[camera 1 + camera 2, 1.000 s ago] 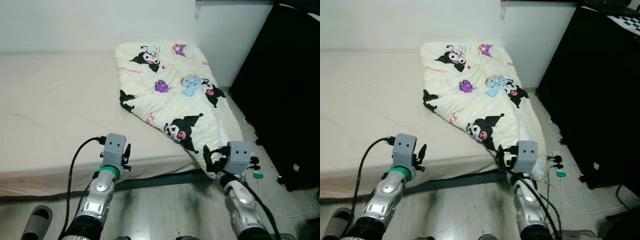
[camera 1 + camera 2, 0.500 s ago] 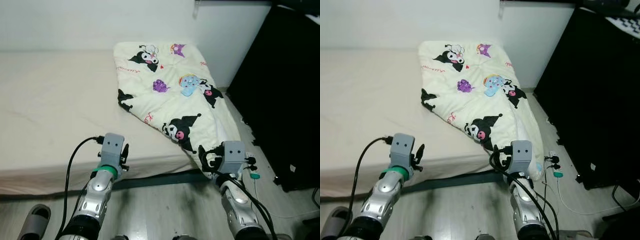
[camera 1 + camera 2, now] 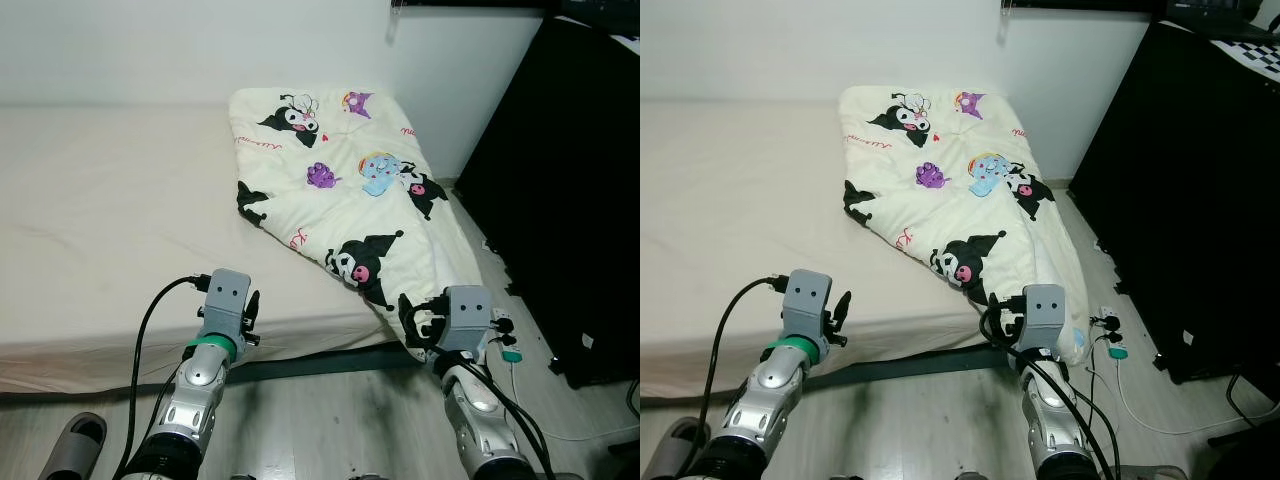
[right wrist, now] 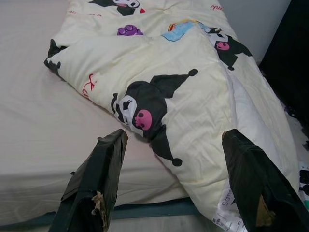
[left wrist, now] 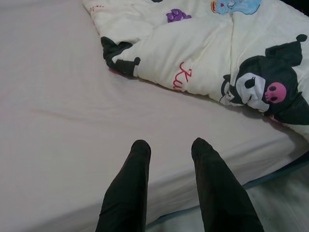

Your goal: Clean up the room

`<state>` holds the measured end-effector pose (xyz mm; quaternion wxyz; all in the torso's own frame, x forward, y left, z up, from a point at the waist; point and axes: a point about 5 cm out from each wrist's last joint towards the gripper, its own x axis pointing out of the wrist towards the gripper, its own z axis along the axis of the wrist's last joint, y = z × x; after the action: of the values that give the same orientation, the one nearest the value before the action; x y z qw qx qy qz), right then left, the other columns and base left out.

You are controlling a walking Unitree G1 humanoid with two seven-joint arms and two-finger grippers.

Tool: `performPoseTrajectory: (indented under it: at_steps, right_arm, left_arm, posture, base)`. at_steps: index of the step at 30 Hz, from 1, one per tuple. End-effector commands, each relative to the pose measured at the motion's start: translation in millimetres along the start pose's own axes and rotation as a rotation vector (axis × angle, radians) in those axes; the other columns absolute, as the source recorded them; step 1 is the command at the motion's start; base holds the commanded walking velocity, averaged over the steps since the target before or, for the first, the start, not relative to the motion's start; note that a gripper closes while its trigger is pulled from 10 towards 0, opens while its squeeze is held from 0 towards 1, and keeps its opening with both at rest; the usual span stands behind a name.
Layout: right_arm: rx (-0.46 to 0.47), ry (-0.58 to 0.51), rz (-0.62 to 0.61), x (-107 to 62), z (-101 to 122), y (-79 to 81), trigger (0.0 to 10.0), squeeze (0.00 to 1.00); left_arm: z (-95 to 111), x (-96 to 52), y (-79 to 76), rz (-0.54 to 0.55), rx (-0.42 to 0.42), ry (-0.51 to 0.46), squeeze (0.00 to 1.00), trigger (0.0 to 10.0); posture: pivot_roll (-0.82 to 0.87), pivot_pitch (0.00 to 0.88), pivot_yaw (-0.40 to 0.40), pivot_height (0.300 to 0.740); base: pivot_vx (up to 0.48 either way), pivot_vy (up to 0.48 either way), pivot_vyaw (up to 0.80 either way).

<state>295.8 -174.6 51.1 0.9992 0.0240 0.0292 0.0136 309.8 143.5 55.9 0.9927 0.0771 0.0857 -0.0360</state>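
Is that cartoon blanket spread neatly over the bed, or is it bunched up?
Bunched up. The blanket lies crumpled over the bed's right end only, one corner folded over, its lower edge hanging off toward the floor.

The room is evenly and brightly lit by soft, diffuse light; no glare is seen. The black cabinet [image 3: 570, 190] is rendered as a nearly featureless dark mass. Faint shadows are cast under the quilt [image 3: 345, 195] edge on the bed [image 3: 100, 230]. All views are sharp, without motion blur.
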Motion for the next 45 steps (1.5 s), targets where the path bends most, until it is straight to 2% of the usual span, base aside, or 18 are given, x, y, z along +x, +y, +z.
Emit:
performPoseTrajectory:
  at_steps: [1, 10, 45]
  right_arm:
    - [-0.002, 0.013, -0.017, -2.8, -3.6, -4.5, 10.0, 0.0]
    - [-0.007, 0.025, -0.035, -2.5, -4.6, -7.8, 10.0, 0.0]
    - [-0.007, 0.024, -0.016, -1.6, -5.9, -3.3, 10.0, 0.0]
  left_arm:
    - [-5.4, -2.7, -0.6, -0.003, -0.002, 0.017, 0.0, 10.0]
    - [-5.9, -3.0, -1.1, -0.004, -0.002, 0.019, 0.0, 10.0]
    - [-6.5, -3.2, 2.7, 0.001, 0.01, 0.02, 0.0, 10.0]
  posture:
    - [-0.02, 0.055, -0.002, 0.67]
    - [-0.01, 0.054, -0.001, 0.66]
    - [-0.01, 0.047, 0.003, 0.66]
  base:
    - [0.0, 0.0, 0.0]
    - [0.0, 0.0, 0.0]
    - [0.0, 0.0, 0.0]
